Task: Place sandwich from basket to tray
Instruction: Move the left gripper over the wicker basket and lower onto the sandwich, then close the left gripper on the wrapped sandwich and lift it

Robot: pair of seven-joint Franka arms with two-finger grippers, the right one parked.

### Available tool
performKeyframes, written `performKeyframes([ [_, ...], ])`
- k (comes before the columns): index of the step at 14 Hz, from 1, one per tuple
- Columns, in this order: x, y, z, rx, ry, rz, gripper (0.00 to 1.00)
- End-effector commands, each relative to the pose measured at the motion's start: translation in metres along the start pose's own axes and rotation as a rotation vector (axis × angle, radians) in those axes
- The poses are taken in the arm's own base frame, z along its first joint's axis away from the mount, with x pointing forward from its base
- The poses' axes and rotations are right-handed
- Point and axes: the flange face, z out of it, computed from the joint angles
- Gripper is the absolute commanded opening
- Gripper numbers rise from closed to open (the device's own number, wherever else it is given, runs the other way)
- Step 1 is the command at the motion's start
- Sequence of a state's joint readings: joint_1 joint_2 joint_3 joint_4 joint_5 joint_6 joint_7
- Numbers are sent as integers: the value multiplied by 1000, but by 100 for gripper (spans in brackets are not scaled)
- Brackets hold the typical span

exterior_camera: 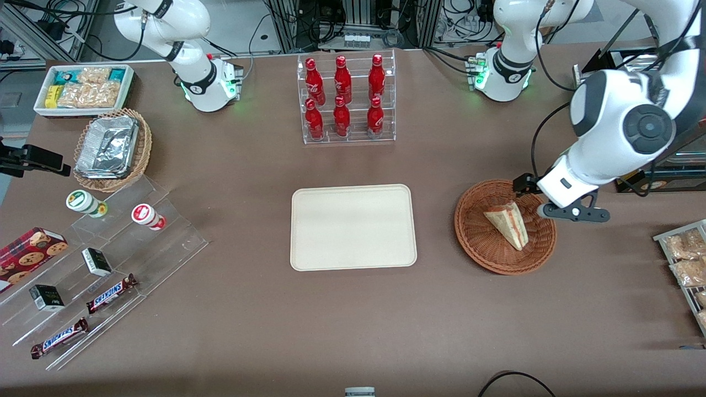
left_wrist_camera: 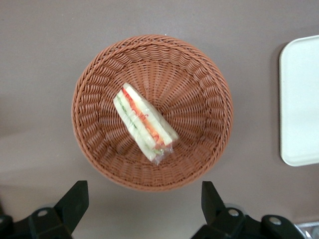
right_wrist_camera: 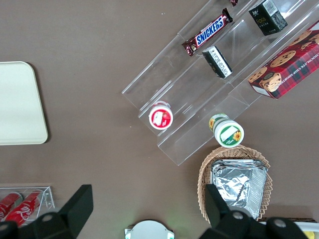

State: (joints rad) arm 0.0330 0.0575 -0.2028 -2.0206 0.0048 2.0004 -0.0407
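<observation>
The sandwich [exterior_camera: 508,223] [left_wrist_camera: 144,122], a wrapped white-bread wedge with red, orange and green filling, lies in the middle of the round reddish-brown wicker basket [exterior_camera: 479,238] [left_wrist_camera: 199,94]. My left gripper [exterior_camera: 534,197] [left_wrist_camera: 143,201] hangs above the basket's rim on the side toward the working arm's end. It is open wide, with nothing between its black fingers [left_wrist_camera: 74,200], and is clear of the sandwich. The cream tray [exterior_camera: 353,227] [left_wrist_camera: 301,99] [right_wrist_camera: 17,102] lies flat and bare beside the basket, at the table's middle.
A clear rack of red bottles [exterior_camera: 347,99] stands farther from the front camera than the tray. Toward the parked arm's end are a white snack bin [exterior_camera: 84,88], a foil-filled wicker basket [exterior_camera: 113,149] and acrylic steps with candy bars [exterior_camera: 105,264]. Snack packets [exterior_camera: 686,259] lie at the working arm's end.
</observation>
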Motion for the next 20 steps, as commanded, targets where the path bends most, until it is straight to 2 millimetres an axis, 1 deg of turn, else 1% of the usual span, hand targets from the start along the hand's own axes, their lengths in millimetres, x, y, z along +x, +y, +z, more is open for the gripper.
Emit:
performKeyframes([
  [1,-25,1,19,22,55,-46,100],
  [2,-27,1,28,19,75,-90,100],
  [3,-27,2,33,16,88,-139,100],
  [4,-26,2,35,13,88,-191,100],
  [7,-23,2,39,-4,107,-418,100],
  [9,-21,2,49,-14,108,-532,100],
  [14,-11,4,86,-33,71,-834,100],
  [17,-8,6,100,-38,67,-843,100],
  [20,-4,6,122,-43,55,-844,100],
])
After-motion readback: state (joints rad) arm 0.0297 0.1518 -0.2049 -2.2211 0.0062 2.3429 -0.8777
